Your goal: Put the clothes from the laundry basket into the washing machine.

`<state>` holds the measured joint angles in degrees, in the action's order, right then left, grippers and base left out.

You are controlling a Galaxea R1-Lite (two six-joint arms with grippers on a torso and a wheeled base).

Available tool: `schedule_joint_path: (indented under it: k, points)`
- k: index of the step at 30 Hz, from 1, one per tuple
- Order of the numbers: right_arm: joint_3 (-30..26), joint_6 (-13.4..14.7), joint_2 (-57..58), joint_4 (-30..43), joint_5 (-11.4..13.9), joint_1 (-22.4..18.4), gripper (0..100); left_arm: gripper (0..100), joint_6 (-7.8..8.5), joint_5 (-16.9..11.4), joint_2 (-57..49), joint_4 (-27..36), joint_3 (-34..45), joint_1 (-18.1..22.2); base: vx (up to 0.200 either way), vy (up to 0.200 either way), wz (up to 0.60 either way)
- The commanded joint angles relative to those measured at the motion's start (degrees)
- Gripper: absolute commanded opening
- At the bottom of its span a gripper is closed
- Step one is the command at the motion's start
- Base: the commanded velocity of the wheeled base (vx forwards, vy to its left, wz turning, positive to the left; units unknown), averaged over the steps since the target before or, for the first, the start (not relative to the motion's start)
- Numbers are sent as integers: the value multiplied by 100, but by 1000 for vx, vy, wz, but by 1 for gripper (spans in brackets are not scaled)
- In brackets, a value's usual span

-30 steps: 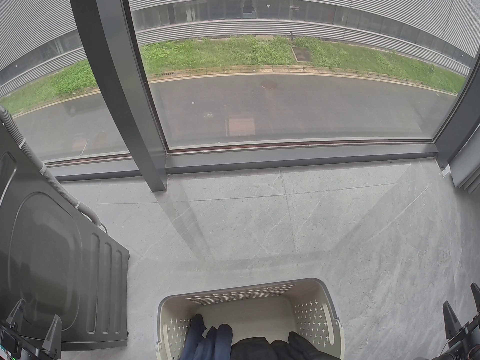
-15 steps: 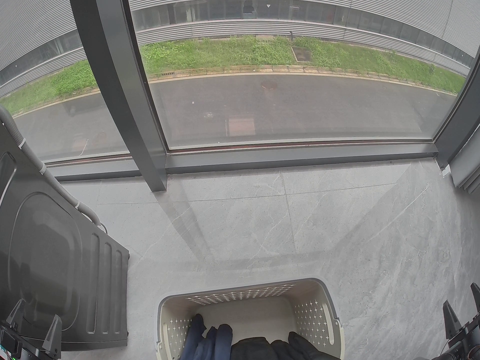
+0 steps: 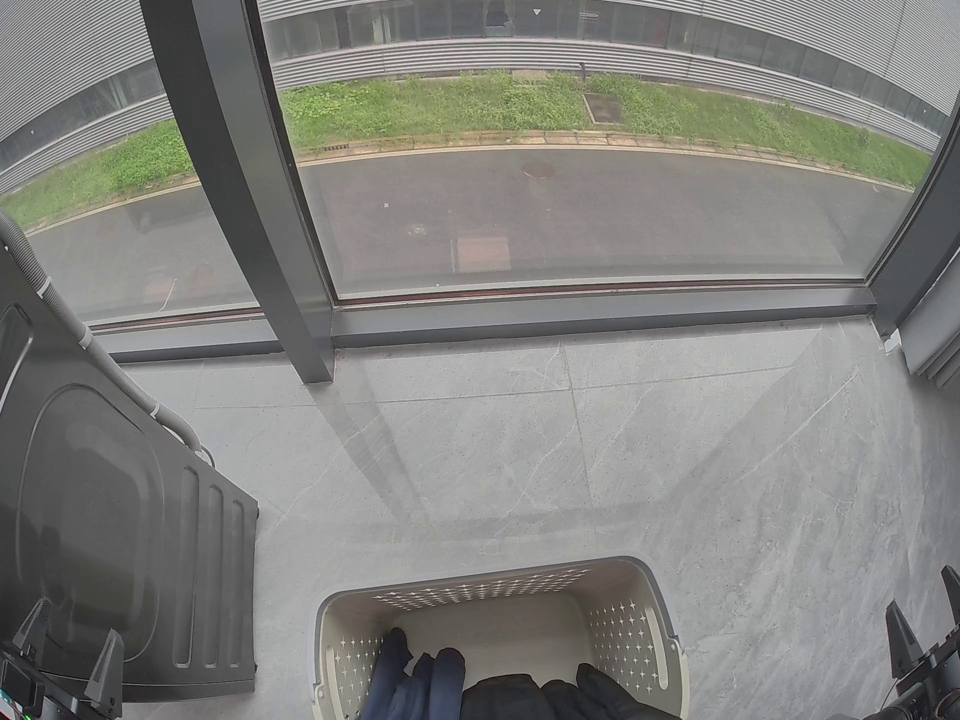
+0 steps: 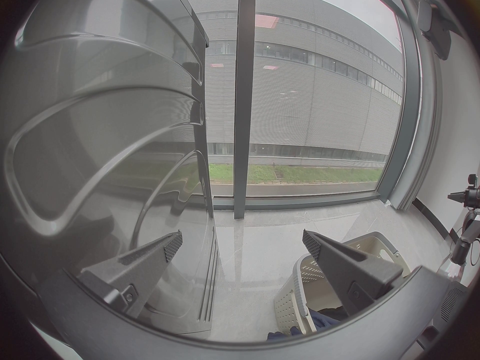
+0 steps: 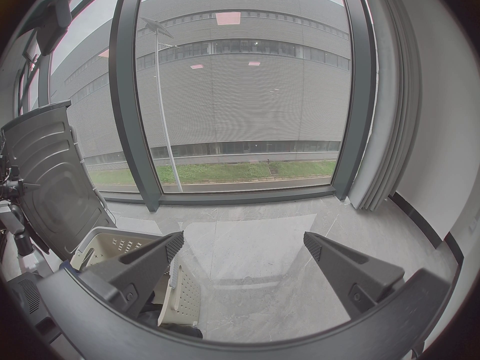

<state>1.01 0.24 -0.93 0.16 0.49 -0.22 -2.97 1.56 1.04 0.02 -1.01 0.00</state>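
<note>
Head view: I see the laundry basket on the floor just ahead, dark clothes heaped inside and the washing machine to its left.

Left wrist view: my left gripper hangs beside the machine, jaws wide apart and empty.

Right wrist view: my right gripper hangs near the basket, jaws likewise spread, holding nothing.

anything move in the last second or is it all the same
Nothing visibly changed. The left gripper and right gripper are open on either side of the laundry basket, the dark clothes lie inside it, and the washing machine stands on the left, all as before.
</note>
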Motion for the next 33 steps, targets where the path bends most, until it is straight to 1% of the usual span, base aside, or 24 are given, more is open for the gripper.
schedule_joint_path:
  k: [1, 7, 33]
  points:
    - [-92, 2, 84, -7, 4, -4, 100, 100, -1, 2, -60, 6, 92, 0, 0, 0, 0]
    - [-92, 2, 84, 2, 4, -4, 100, 100, -1, 2, -60, 6, 92, 0, 0, 0, 0]
    - [-92, 2, 84, -7, 4, -4, 100, 100, -1, 2, -60, -2, 92, 0, -200, 0, 0]
